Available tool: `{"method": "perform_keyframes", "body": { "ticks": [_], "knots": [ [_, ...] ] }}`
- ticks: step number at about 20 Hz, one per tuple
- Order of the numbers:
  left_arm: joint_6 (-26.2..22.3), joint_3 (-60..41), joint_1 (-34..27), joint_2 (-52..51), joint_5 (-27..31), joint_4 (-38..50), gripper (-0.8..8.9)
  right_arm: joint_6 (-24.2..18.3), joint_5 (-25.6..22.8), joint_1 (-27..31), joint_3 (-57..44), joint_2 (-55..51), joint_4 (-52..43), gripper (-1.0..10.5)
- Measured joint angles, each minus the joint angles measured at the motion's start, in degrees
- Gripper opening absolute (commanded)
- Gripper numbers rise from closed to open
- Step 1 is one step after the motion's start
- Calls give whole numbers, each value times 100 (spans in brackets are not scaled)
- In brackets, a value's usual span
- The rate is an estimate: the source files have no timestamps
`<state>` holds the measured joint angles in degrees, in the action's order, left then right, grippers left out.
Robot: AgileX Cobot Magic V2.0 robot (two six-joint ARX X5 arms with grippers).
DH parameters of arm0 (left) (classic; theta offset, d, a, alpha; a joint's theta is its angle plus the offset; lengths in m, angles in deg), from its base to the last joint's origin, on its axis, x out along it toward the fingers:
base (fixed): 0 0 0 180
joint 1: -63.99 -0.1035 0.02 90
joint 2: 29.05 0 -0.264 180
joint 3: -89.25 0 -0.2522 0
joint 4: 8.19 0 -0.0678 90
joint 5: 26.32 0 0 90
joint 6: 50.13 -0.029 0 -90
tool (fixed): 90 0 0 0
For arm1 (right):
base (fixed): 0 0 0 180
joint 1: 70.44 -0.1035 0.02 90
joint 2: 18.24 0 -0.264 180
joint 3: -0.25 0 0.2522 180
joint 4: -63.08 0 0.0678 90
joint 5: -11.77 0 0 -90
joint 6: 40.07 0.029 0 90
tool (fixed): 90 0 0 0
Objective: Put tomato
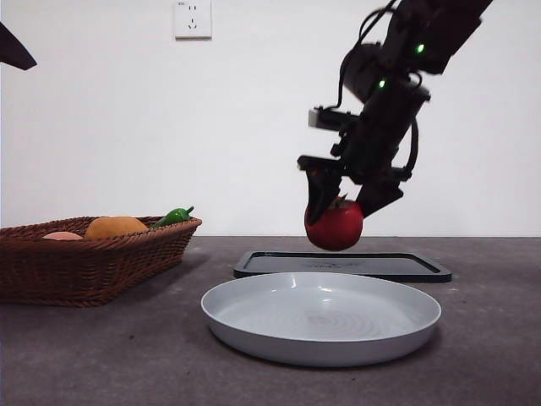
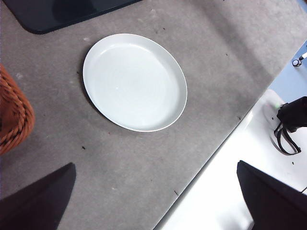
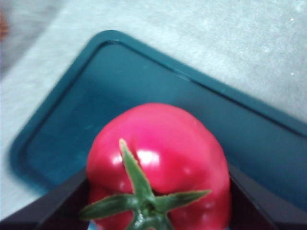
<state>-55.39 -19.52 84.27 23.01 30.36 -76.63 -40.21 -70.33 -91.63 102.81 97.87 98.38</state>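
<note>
Right gripper point(image 1: 341, 203) pinches the tomato point(image 1: 335, 227) between its jaws, in the air above the dark tray point(image 1: 342, 265), just behind the plate point(image 1: 321, 317). Left gripper point(image 2: 156, 201) waits high, jaws spread wide. In the basket point(image 1: 84, 258), probably an orange.

Robot arm, appearance.
The right arm point(image 1: 389, 93) is matte black and blocky, with two small green indicator lights on its upper links, a black cable looping along its side, and a grey block on the wrist. Both grippers end in flat, matte black, wedge-shaped jaws, shown in each wrist view.
</note>
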Motion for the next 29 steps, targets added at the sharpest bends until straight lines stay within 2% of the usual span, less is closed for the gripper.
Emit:
{"method": "perform_keyframes", "body": {
  "ticks": [4,11,12,14,16,19,24,29],
  "knots": [
    [0,0,0,0,0,0,584,-76,0,35,345,380,-24,166],
    [0,0,0,0,0,0,584,-160,0,79,348,474,52,168],
    [0,0,0,0,0,-2,584,-160,2,79,348,476,74,193],
    [0,0,0,0,0,-2,584,-160,2,79,358,476,140,326],
    [0,0,0,0,0,-2,584,-160,2,79,369,476,195,358],
    [0,0,0,0,0,-2,584,-160,2,79,369,476,208,481],
    [0,0,0,0,0,-2,584,-160,-4,79,369,398,553,489],
    [0,0,0,0,0,-2,584,-160,-4,79,369,-734,1447,490]
  ]
}}
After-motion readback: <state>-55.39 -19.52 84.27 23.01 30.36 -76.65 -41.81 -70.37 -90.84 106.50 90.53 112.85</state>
